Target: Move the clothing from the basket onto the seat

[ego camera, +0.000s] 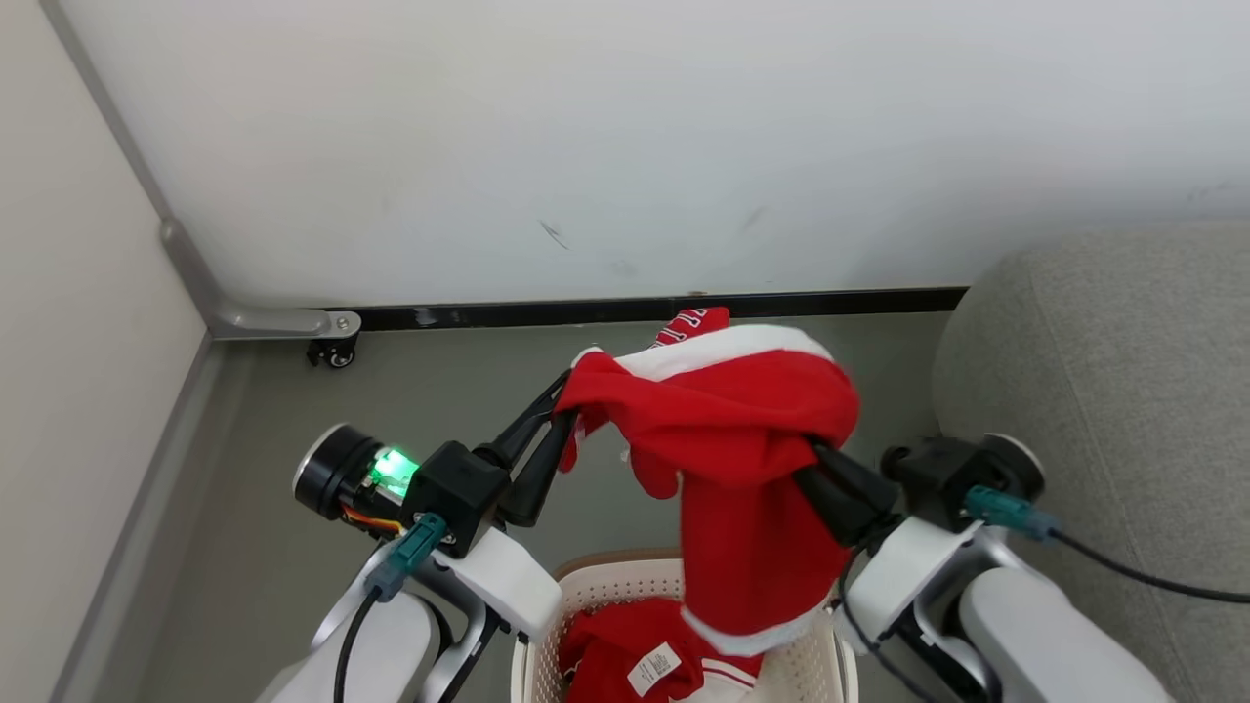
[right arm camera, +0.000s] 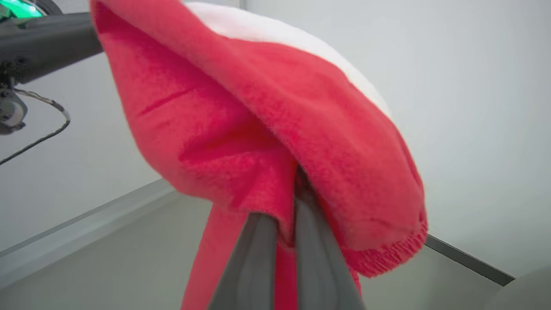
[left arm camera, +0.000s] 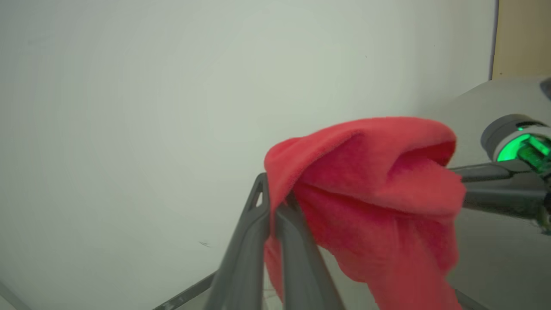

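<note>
Left gripper (ego camera: 564, 410), centre-left of the head view: fingers pinched tight on one edge of the red garment (ego camera: 742, 410). The left wrist view confirms it, with the left gripper (left arm camera: 273, 209) having cloth (left arm camera: 370, 181) clamped between the tips. Right gripper (ego camera: 818, 459), centre-right: fingers closed on the garment's other side, tips buried in the fabric. In the right wrist view the right gripper (right arm camera: 286, 219) is closed on a fold of the garment (right arm camera: 258, 107).

The garment hangs stretched between both grippers at frame centre, white band on top, its tail dangling above the basket (ego camera: 605, 576) at the bottom centre. More red clothing (ego camera: 615, 640) with a white label (ego camera: 654, 669) lies in the basket. The seat (ego camera: 1104, 371) is at the right edge, with nothing red on the part visible.
</note>
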You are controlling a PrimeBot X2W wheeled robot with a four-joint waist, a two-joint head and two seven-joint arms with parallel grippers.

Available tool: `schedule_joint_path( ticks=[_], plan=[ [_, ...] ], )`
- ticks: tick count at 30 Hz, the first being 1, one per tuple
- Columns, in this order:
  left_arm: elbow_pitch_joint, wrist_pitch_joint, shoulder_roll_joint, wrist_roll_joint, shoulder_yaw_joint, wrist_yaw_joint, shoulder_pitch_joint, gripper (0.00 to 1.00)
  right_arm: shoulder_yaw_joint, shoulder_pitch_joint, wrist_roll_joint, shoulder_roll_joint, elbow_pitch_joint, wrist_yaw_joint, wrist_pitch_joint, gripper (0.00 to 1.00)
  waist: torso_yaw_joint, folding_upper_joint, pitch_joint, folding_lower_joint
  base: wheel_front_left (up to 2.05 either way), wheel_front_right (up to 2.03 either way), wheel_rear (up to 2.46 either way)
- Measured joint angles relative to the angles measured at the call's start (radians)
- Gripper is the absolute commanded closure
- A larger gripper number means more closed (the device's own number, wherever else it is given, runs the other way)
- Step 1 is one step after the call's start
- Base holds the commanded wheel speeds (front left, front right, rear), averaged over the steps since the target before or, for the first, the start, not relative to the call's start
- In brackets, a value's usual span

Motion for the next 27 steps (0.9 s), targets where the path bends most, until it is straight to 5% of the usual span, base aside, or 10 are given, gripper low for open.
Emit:
schedule_joint_path(
  ticks=[2,3,5,6,7,27],
  plan=[
    [0.01,-0.002,-0.006,-0.021,0.004,-0.005,0.014,1.0,-0.037,0.007,0.004,-0.007,-0.022,0.0,0.0,1.0,-0.01,0.0,0.001,0.0,0.0,0.0,0.0],
    [0.015,-0.005,-0.01,-0.037,0.004,-0.009,0.021,0.87,-0.058,0.011,0.008,-0.009,-0.036,0.0,0.0,1.0,-0.016,0.0,0.001,0.0,0.0,0.0,0.0],
    [0.025,-0.009,-0.015,-0.063,0.006,-0.018,0.037,0.5,-0.092,0.022,0.01,-0.016,-0.058,0.0,0.0,1.0,-0.026,0.0,0.003,0.0,0.0,0.0,0.0],
    [0.029,-0.01,-0.017,-0.072,0.008,-0.018,0.045,0.07,-0.109,0.027,0.013,-0.017,-0.067,0.0,-0.001,1.0,-0.031,0.0,0.004,0.0,0.0,0.0,0.0],
    [0.032,-0.01,-0.019,-0.08,0.01,-0.023,0.052,0.0,-0.126,0.03,0.019,-0.018,-0.075,0.0,-0.001,1.0,-0.036,0.0,0.005,0.0,0.0,0.0,0.0],
    [0.055,-0.067,-0.042,-0.139,-0.086,-0.132,0.131,0.0,-0.39,0.113,0.025,-0.089,-0.133,0.0,-0.001,1.0,-0.101,0.0,0.015,0.0,0.0,0.0,0.0]
  ],
)
